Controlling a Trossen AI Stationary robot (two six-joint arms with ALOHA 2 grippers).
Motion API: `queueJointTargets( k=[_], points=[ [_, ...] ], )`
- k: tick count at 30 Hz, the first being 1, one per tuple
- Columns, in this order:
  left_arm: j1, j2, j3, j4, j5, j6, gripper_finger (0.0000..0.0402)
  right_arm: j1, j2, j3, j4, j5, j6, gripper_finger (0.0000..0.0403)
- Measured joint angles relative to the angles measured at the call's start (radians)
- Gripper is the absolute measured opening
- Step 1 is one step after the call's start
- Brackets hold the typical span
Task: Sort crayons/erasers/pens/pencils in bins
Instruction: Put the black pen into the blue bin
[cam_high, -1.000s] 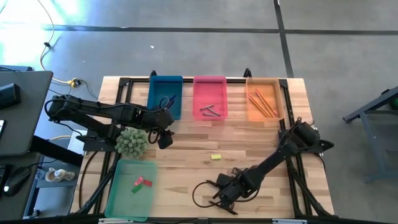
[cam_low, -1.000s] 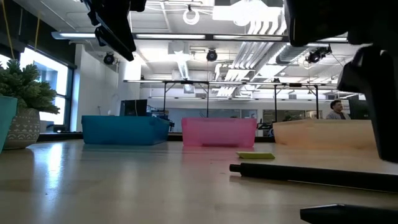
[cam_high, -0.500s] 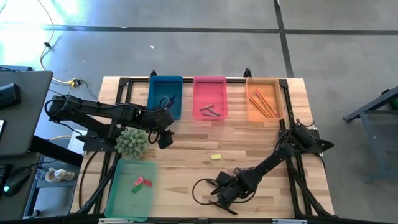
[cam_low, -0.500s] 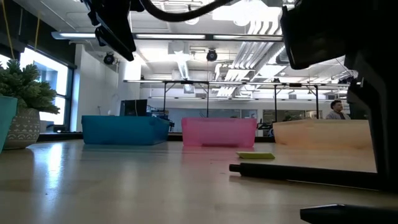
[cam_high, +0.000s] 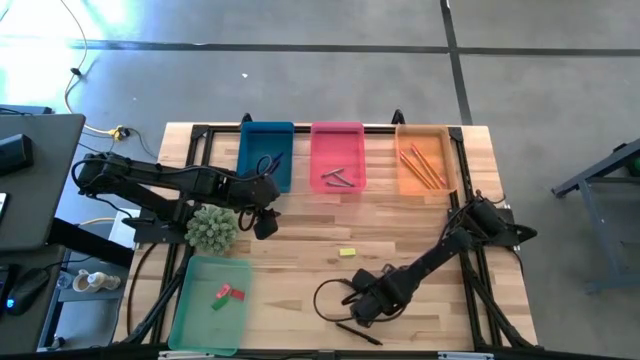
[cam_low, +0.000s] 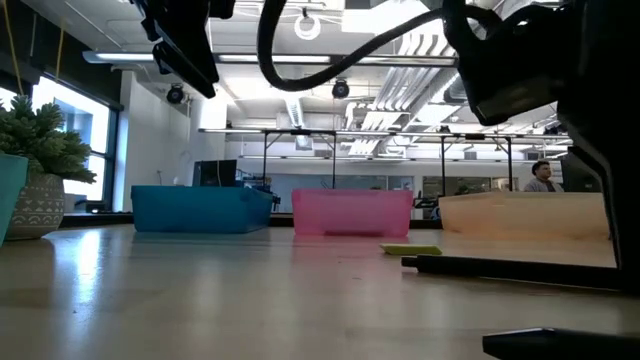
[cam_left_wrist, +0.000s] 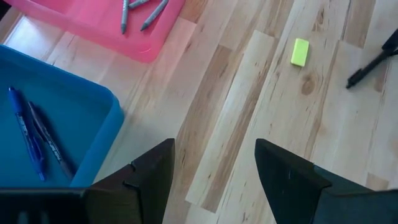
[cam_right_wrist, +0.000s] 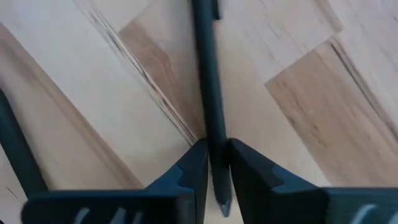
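My right gripper (cam_high: 365, 305) points down near the table's front edge, right of the middle, and is shut on a black pen (cam_right_wrist: 205, 74). A second black pen (cam_high: 356, 333) lies on the wood just in front of it. A yellow eraser (cam_high: 347, 252) lies at mid-table. My left gripper (cam_high: 262, 222) hangs open above the table, in front of the blue bin (cam_high: 266, 140). That bin holds pens, the pink bin (cam_high: 337, 148) grey crayons, the orange bin (cam_high: 425, 185) pencils, and the green bin (cam_high: 205, 320) erasers. My right gripper pinches the black pen between its two fingers (cam_right_wrist: 186, 168), close to the pen's pointed end (cam_right_wrist: 211, 124). The fingers come from above, pointing down, and lie across the pen. In the low view the pen (cam_low: 500, 268) runs low along the table. Whether it is lifted clear I cannot tell.
A potted plant (cam_high: 212, 228) stands at the left, between the blue and green bins, close by my left gripper. Bare wood lies between the eraser and the three bins along the far edge. The right arm's cable (cam_high: 330, 300) loops beside the gripper.
My right gripper has sunk toward the table, rolled about its pointing line, and its fingers have closed in on the black pen. In the low view that pen has slid a little to the picture's right.
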Motion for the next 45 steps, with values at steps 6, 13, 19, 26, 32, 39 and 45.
queueJointTargets(
  k=[6,13,19,26,32,39,45],
  points=[
    [0.0,0.0,0.0,-0.019,0.004,0.015,0.0209,-0.018,0.0,-0.001,-0.005,0.001,-0.034,0.0031],
    [0.0,0.0,0.0,-0.078,0.07,0.017,0.0209,-0.024,0.0,-0.002,-0.011,0.017,-0.063,0.0007],
    [-0.036,0.0,0.0,-0.096,0.118,0.034,0.0209,-0.017,0.0,-0.003,-0.01,0.035,-0.071,0.0005],
    [-0.136,0.0,0.0,-0.068,0.103,0.047,0.0209,0.001,0.003,0.031,-0.013,0.053,-0.089,0.0004],
    [-0.208,0.0,0.0,0.037,0.084,0.02,0.0209,0.0,0.012,0.101,-0.046,0.113,-0.09,0.0003],
    [-0.279,0.013,0.0,0.076,0.077,0.009,0.0209,0.004,0.01,0.178,-0.053,0.173,-0.09,0.0003],
    [-0.33,0.017,0.0,0.082,0.078,0.002,0.0209,0.022,0.008,0.298,-0.164,0.271,-0.091,0.0003]
  ],
)
